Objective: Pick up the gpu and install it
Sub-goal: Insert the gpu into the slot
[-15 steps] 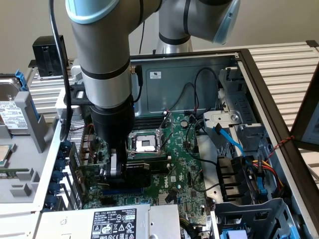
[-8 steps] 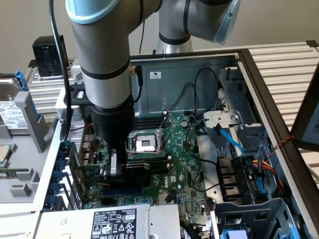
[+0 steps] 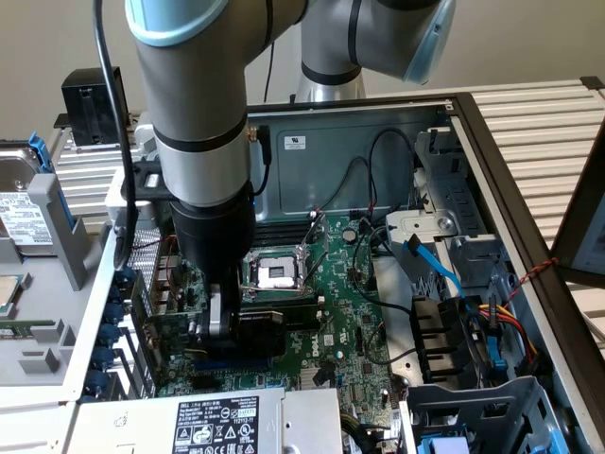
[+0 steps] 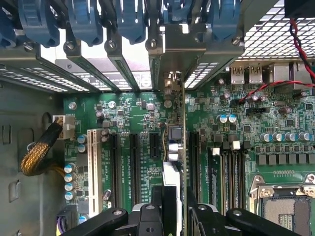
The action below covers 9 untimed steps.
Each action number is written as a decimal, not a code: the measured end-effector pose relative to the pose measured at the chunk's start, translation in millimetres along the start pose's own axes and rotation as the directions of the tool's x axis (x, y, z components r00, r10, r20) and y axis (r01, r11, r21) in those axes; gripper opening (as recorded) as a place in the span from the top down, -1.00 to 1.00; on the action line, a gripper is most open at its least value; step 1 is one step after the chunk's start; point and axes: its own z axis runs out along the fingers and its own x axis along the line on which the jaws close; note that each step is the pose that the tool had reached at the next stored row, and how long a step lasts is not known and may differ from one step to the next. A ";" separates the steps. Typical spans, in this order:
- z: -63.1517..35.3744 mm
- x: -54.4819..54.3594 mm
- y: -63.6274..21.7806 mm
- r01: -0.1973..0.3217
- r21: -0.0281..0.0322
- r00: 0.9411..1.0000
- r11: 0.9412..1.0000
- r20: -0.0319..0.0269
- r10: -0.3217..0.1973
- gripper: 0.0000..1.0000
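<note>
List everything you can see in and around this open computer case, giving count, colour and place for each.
gpu: one, green board with black shroud, edge-on over the motherboard's slots, between the tool's fingers
motherboard: one, green, flat in the case
processor socket: one, silver, mid-board
white slot: one, white, beside the black slots
latches: several, blue, along the case's rear openings
cable: one, blue, on the exterior view's right of the board
power supply: one, grey with white label, case's near edge
hard drive: one, silver, outside the case, exterior view's left
arm: one, grey, above the board
tool: one, black, shut on the gpu
</note>
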 end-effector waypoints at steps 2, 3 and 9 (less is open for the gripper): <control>0.1 0.0 0.0 0.000 -0.002 1.000 1.000 0.000 0.000 0.44; 0.1 0.0 -0.1 0.000 -0.002 1.000 1.000 0.000 0.000 0.44; 0.2 0.0 -0.4 0.000 -0.002 1.000 1.000 0.000 0.000 0.44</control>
